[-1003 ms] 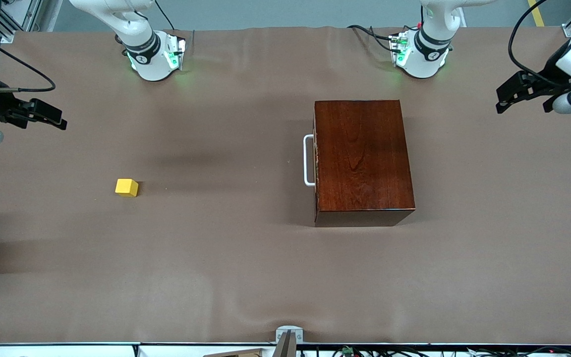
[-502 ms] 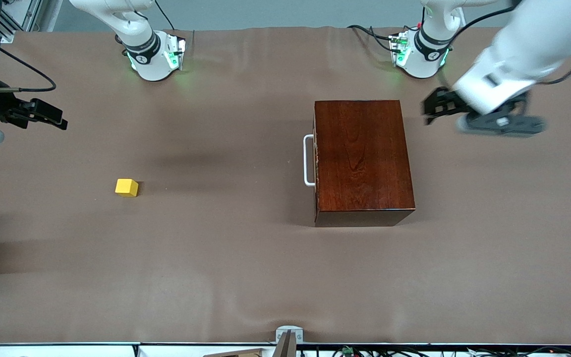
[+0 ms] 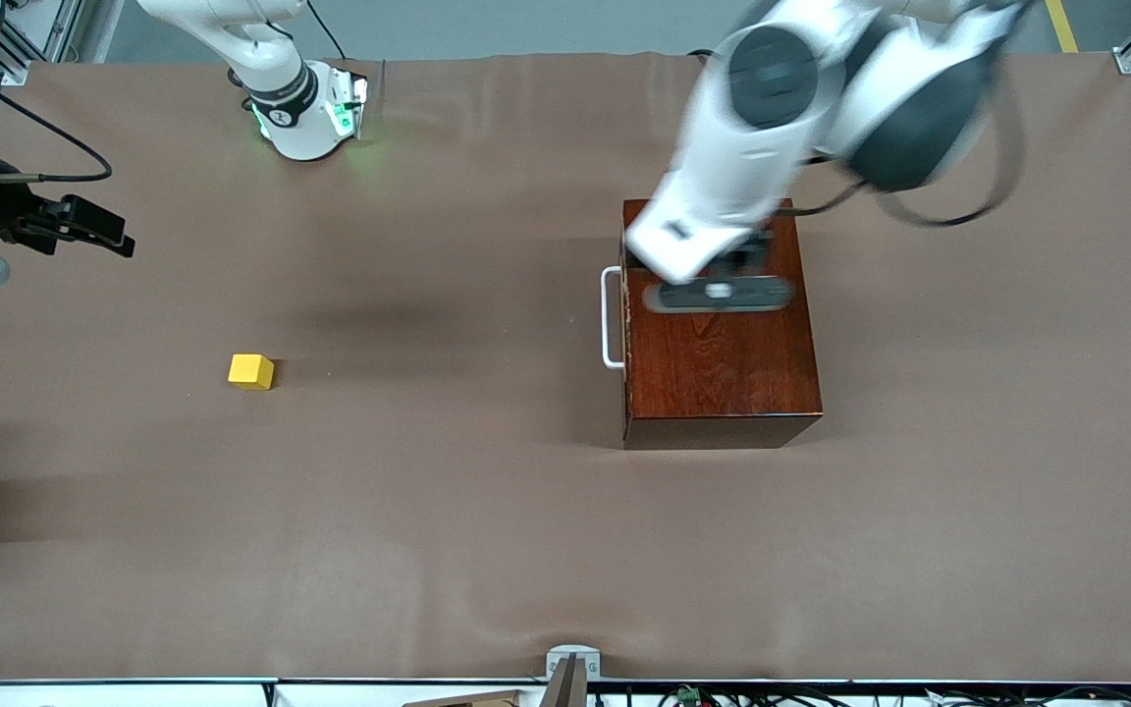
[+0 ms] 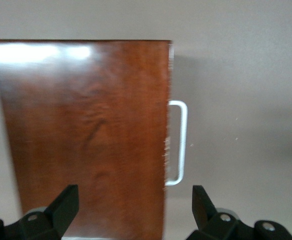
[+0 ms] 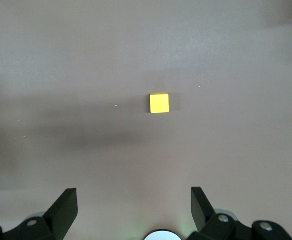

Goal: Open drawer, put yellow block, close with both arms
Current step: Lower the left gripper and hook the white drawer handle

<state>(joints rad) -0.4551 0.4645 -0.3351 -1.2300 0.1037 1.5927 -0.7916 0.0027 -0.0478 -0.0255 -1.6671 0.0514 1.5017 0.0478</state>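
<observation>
The dark mahogany box (image 3: 723, 363) stands toward the left arm's end of the table. Its drawer is shut, with the white loop handle (image 3: 610, 319) facing the right arm's end. The yellow block (image 3: 251, 371) lies alone on the brown cloth toward the right arm's end. My left gripper (image 3: 688, 250) hangs over the box's top near the handle edge. In the left wrist view it is open (image 4: 134, 205) and empty above the box (image 4: 85, 135) and handle (image 4: 178, 142). My right gripper (image 3: 99, 228) waits high at the table's edge, open (image 5: 134, 205), looking down on the block (image 5: 159, 103).
The brown cloth (image 3: 448, 511) covers the whole table. The right arm's green-lit base (image 3: 305, 113) stands along the table's edge farthest from the front camera. A small metal bracket (image 3: 570, 663) sits at the edge nearest that camera.
The left arm has swung fast from the table's end to over the box's top. The right arm, the block and the box have not moved.
</observation>
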